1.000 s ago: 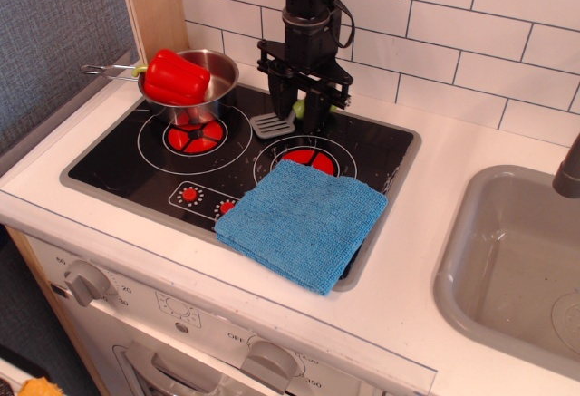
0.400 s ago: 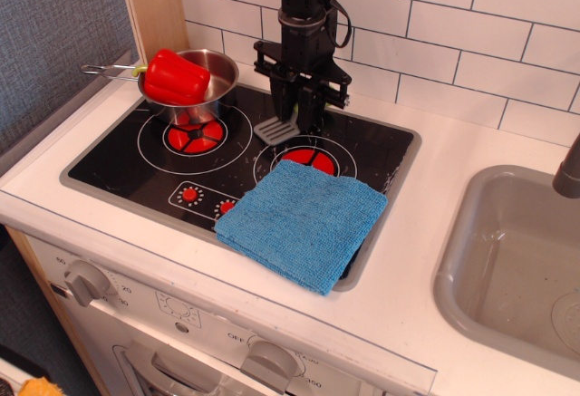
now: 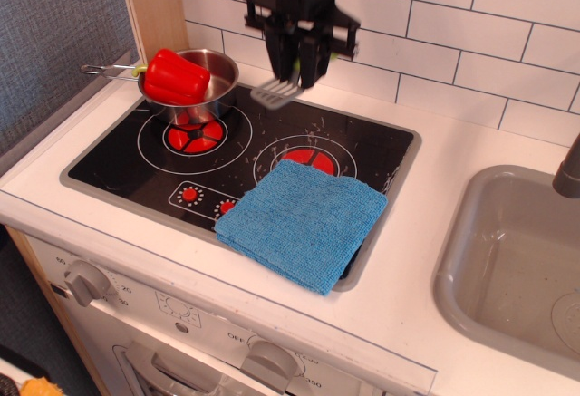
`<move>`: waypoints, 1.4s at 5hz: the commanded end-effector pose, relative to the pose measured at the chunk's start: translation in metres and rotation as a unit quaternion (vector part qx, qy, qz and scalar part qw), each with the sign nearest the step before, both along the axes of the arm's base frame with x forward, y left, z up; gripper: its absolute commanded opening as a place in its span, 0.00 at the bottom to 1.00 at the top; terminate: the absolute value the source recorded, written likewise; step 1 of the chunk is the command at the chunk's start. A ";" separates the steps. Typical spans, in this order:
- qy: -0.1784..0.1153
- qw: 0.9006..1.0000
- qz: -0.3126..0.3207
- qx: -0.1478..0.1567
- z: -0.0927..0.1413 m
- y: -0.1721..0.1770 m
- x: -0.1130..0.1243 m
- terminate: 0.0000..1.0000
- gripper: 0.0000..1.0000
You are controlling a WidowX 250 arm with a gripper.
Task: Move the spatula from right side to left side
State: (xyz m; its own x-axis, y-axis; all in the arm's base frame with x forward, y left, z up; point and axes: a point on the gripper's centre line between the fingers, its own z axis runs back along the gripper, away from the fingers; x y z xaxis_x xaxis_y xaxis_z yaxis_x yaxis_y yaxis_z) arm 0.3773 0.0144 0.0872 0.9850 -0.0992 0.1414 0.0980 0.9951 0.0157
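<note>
My gripper (image 3: 296,62) hangs over the back of the black stovetop (image 3: 118,165), shut on the spatula (image 3: 276,93). The grey slotted blade sticks out below and to the left of the fingers, lifted clear of the stove. The light-green handle is mostly hidden between the fingers. The gripper is blurred by motion. The steel pot (image 3: 217,74) with a red pepper (image 3: 175,76) stands at the back left of the stove, just left of the spatula blade.
A folded blue cloth (image 3: 304,219) lies on the front right of the stovetop. A grey sink (image 3: 517,260) is at the right. A wooden post (image 3: 154,2) and a white tiled wall (image 3: 453,24) stand behind. Oven knobs (image 3: 86,280) sit on the front panel.
The gripper has risen with the spatula, lifting its blade off the stovetop, and has shifted slightly left. Pot, pepper and cloth have not moved.
</note>
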 end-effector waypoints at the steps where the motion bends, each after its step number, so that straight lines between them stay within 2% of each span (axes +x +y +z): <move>1: 0.006 0.998 0.058 0.023 0.008 0.022 -0.046 0.00 0.00; 3: 0.042 0.990 0.132 0.031 -0.028 0.082 -0.091 0.00 0.00; 4: 0.047 0.984 0.169 0.023 -0.044 0.112 -0.106 0.00 0.00; 6: 0.045 0.982 0.181 0.031 -0.058 0.139 -0.099 0.00 0.00; 7: 0.048 0.986 0.158 0.033 -0.064 0.136 -0.092 0.00 0.00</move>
State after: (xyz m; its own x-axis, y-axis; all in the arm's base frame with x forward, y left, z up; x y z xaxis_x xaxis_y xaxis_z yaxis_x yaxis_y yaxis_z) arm 0.2809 0.1555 0.0116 0.9771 0.2123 0.0155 -0.2129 0.9741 0.0765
